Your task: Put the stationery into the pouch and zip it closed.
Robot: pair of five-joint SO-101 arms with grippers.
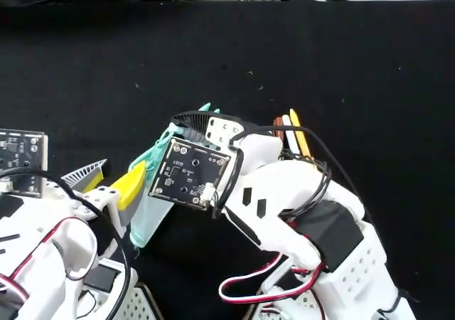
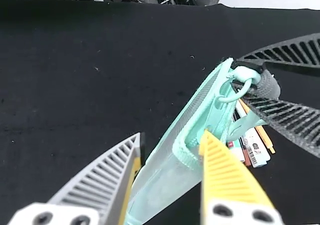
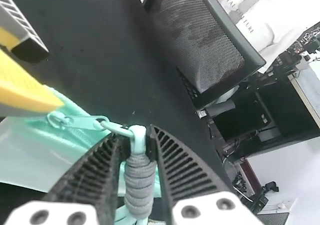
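Little seems done yet: toward the counter's (image 1: 213, 50) near edge the pens (image 2: 252, 147) appear to lie just beside the mint pouch (image 2: 170, 165), the right gripper's (image 3: 136, 137) fingers clamp its zipper pull (image 3: 137, 185), and the left gripper's (image 2: 171, 134) fingers stand apart astride its end.

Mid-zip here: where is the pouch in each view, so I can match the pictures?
High view: pouch sits low and left of centre, slanting out from under the right arm's wrist.
Left wrist view: pouch runs away from the camera to the right gripper.
Right wrist view: pouch lies beneath the right gripper.
Shared landmark: the black right gripper, shut on the mint zip pull.
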